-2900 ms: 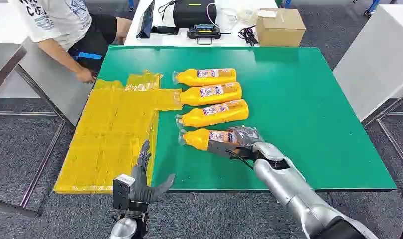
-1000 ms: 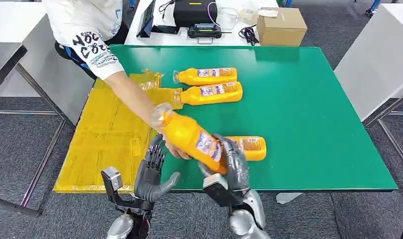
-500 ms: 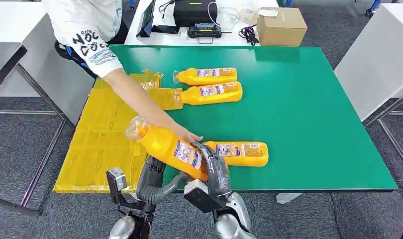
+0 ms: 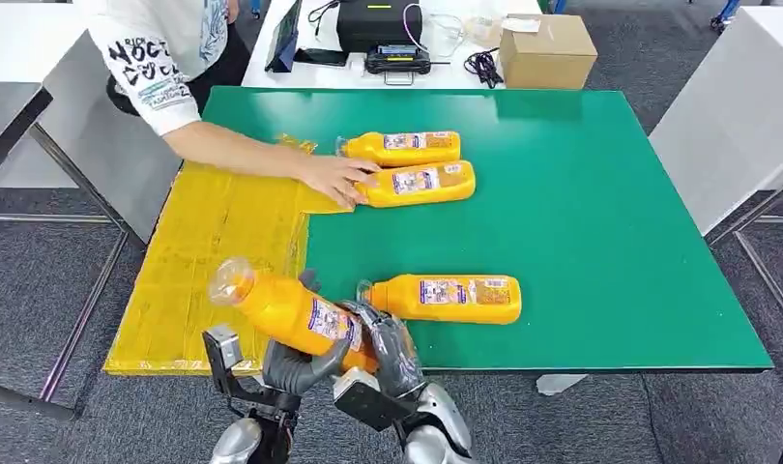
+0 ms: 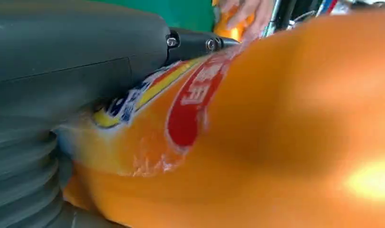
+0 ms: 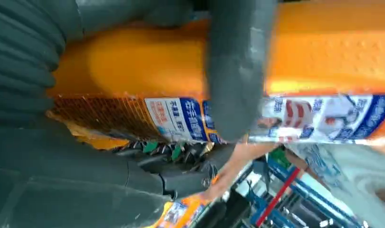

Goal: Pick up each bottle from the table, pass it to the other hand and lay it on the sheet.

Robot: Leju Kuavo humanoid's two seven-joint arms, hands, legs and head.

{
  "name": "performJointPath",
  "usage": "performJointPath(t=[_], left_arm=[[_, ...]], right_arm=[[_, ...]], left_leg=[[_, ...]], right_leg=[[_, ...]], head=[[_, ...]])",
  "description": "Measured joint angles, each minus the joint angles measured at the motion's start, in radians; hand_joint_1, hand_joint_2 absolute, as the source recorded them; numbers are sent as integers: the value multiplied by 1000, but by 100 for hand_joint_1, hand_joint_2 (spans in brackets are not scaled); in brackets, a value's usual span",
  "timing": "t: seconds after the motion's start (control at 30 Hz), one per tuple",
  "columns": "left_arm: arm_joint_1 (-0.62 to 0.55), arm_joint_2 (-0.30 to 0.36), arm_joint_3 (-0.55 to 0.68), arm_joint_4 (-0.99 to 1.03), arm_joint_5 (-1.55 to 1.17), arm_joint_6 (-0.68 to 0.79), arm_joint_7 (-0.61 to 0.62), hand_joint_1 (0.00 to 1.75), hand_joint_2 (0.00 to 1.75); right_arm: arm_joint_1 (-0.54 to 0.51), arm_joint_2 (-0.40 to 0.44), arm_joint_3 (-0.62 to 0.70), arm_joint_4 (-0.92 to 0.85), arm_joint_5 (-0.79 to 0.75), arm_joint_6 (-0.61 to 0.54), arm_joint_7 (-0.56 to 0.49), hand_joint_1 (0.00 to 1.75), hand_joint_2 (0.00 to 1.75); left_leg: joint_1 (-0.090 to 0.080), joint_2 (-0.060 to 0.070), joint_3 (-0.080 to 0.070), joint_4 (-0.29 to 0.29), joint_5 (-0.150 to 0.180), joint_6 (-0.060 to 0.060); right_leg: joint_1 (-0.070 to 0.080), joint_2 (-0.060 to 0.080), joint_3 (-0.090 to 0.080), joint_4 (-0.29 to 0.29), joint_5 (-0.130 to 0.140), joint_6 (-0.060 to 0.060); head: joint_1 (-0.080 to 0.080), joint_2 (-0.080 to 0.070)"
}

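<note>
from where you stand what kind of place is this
Probably a robot lab or test workspace: a green-topped table on grey carpet, a side table with a black device and cardboard box, and a person rearranging orange bottles.

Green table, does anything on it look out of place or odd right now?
Yes. A person's hand reaches in and rests on the second bottle at the far side. Another bottle lies alone near the front edge, apart from that pair. Nothing looks spilled or damaged.

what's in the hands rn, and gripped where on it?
One orange bottle, tilted, cap toward the yellow sheet. Right hand wraps the labelled lower body near the base; left hand grips it from below, mid-body.
</note>
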Motion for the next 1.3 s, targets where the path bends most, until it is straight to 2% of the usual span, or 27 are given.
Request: performJointPath(t=[0.43, 0.47, 0.5, 0.77, 1.1, 1.13, 1.17, 1.2, 1.23, 1.3], left_arm=[[15, 0, 8, 7, 6, -23, -5, 0, 175], [15, 0, 8, 9, 6, -24, -5, 45, 175], [15, 0, 8, 10, 6, -24, -5, 175, 175], [15, 0, 0, 18, -29, -44, -19, 175, 175], [11, 0, -9, -16, -56, -25, -27, 175, 175], [10, 0, -10, -19, -56, -25, -27, 175, 175], [10, 0, -11, -21, -56, -25, -27, 175, 175], [10, 0, -11, -23, -56, -25, -27, 175, 175], [10, 0, -11, -24, -56, -24, -27, 175, 175], [10, -2, -12, -29, -56, -11, -27, 175, 175]], right_arm=[[-39, -20, 26, 87, 30, 29, 19, 175, 175], [-42, -21, 28, 89, 31, 29, 19, 175, 175], [-44, -22, 30, 92, 31, 29, 21, 175, 175], [-51, -24, 30, 96, 43, 15, 32, 175, 175], [-44, -24, 28, 53, 85, -72, 63, 175, 175], [-43, -24, 28, 50, 87, -74, 63, 147, 175], [-43, -24, 28, 47, 88, -75, 64, 14, 175], [-42, -24, 28, 45, 89, -76, 66, 0, 175], [-43, -24, 28, 44, 93, -80, 68, 0, 0], [-41, -20, 29, 42, 114, -106, 82, 0, 0]], left_leg=[[0, 0, 0, 0, 0, 0], [0, 0, 0, 0, 0, 0], [0, 0, 0, 0, 0, 0], [0, 0, 0, 0, 0, 0], [0, 0, 0, 0, 0, 0], [0, 0, 0, 0, 0, 0], [0, 0, 0, 0, 0, 0], [0, 0, 0, 0, 0, 0], [0, 0, 0, 0, 0, 0], [0, 0, 0, 0, 0, 0]], right_leg=[[0, 0, 0, 0, 0, 0], [0, 0, 0, 0, 0, 0], [0, 0, 0, 0, 0, 0], [0, 0, 0, 0, 0, 0], [0, 0, 0, 0, 0, 0], [0, 0, 0, 0, 0, 0], [0, 0, 0, 0, 0, 0], [0, 0, 0, 0, 0, 0], [0, 0, 0, 0, 0, 0], [0, 0, 0, 0, 0, 0]], head=[[0, 0], [0, 0], [0, 0], [0, 0], [0, 0], [0, 0], [0, 0], [0, 0], [0, 0], [0, 0]])
